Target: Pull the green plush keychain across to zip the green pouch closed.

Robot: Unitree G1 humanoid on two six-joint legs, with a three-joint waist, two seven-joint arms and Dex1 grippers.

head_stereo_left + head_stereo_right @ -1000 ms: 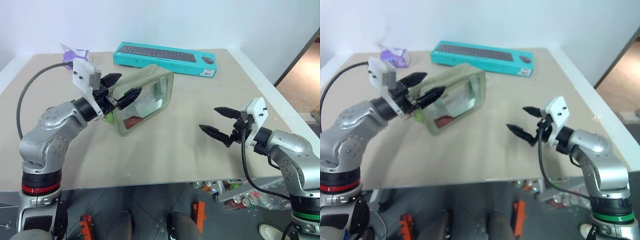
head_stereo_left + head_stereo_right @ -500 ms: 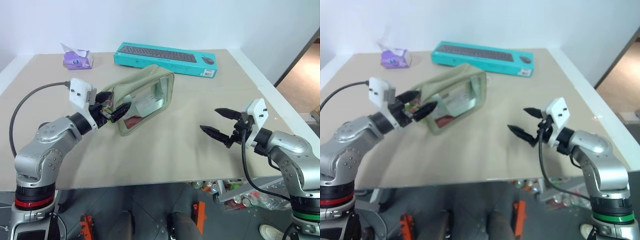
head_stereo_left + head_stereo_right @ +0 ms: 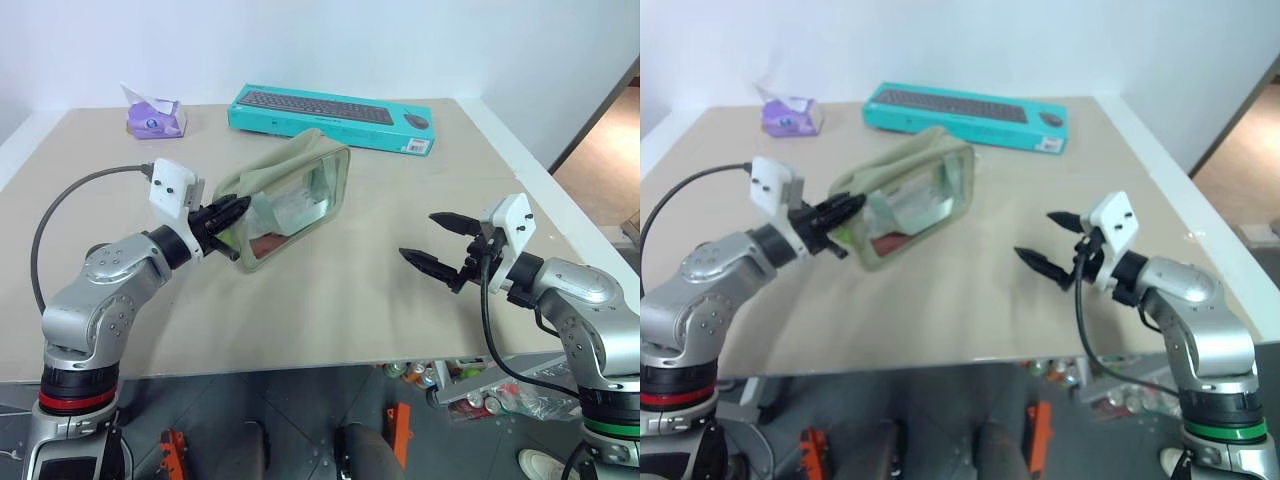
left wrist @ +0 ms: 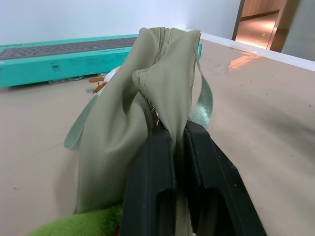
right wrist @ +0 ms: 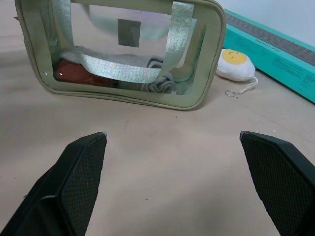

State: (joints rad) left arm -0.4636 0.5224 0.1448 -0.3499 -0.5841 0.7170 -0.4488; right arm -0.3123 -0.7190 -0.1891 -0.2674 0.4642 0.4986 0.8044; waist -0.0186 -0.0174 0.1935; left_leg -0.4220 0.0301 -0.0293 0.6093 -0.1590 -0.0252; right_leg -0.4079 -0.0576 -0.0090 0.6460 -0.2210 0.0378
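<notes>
A wide beige table (image 3: 330, 300) stands against a plain pale wall (image 3: 300, 40) at 12 o'clock. At 3 o'clock an open doorway (image 3: 610, 130) gives onto a warm wooden floor. Beneath the table's near edge, at 6 o'clock, lies dark grey flooring (image 3: 300, 420).

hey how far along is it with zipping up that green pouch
Early. Done: the left gripper has reached the green pouch and shut on the fabric at its zipper end. In hand: that pinch; the green plush keychain lies just beneath. Left: the whole pull across. The right gripper hangs open, apart.
</notes>
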